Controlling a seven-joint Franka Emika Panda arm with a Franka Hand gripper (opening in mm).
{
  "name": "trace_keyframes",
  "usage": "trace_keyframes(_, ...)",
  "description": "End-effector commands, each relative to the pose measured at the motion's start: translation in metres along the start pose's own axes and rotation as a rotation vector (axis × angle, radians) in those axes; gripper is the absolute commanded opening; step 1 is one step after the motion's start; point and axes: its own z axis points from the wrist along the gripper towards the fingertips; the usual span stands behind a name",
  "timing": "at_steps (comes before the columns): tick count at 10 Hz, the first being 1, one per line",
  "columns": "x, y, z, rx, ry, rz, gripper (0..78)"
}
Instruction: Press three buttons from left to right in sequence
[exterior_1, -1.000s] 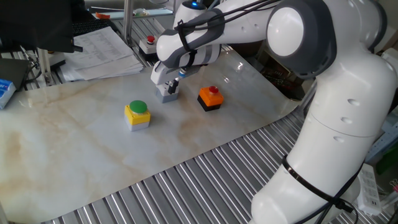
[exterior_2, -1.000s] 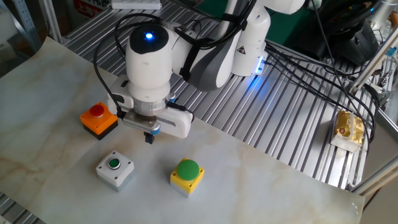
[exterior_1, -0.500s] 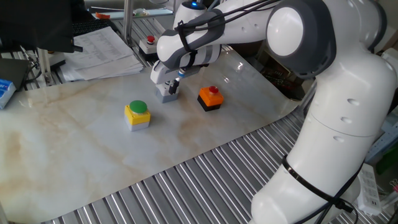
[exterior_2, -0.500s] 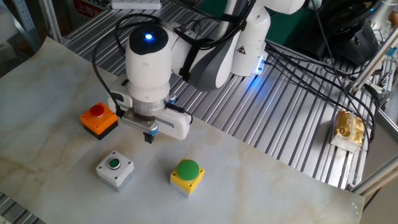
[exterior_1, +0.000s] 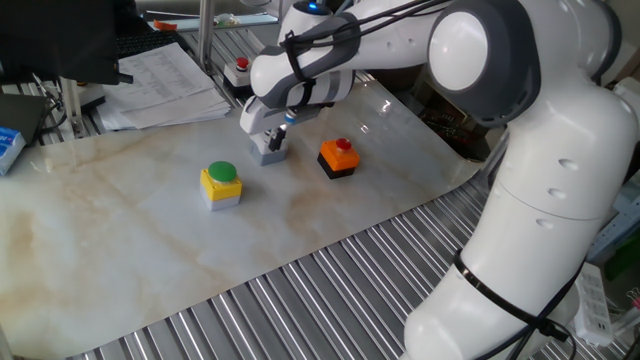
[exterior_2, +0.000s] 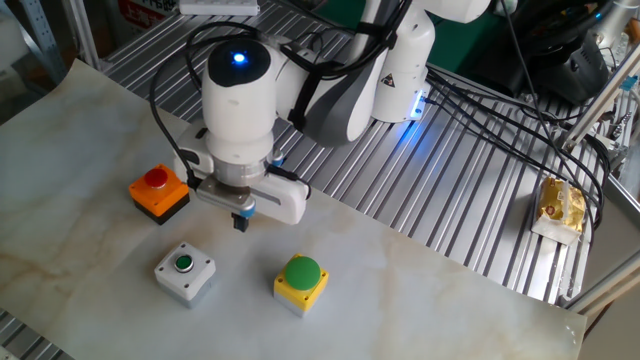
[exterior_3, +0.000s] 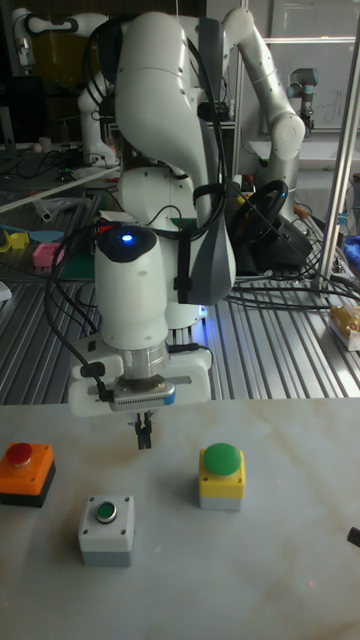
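Note:
Three buttons stand on the marble board. The yellow box with the big green cap (exterior_1: 221, 185) (exterior_2: 301, 282) (exterior_3: 221, 475) is on one side. The grey box with the small green cap (exterior_2: 184, 271) (exterior_3: 107, 527) sits in the middle, half hidden behind the hand (exterior_1: 272, 154) in one fixed view. The orange-black box with the red cap (exterior_1: 339, 157) (exterior_2: 158, 190) (exterior_3: 25, 470) is on the other side. My gripper (exterior_2: 240, 222) (exterior_3: 144, 438) points straight down, hanging above the board just behind the grey box, touching nothing. Its thin dark fingertips are shut together with nothing between them.
A white-and-black box with a red button (exterior_1: 239, 68) and a stack of papers (exterior_1: 165, 85) lie at the back. The board ends on ribbed metal (exterior_1: 330, 290). Cables (exterior_2: 480, 110) and a yellow packet (exterior_2: 560, 205) lie on the ribbed metal beside the arm's base.
The hand has not moved; the three buttons have not moved.

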Motion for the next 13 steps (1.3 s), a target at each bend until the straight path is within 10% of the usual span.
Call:
trace_keyframes(1,-0.004,0.005,-0.004,-0.005,0.001,0.017,1.2)
trace_keyframes(13,-0.002,0.068,-0.013,0.000,0.014,0.177,1.2)
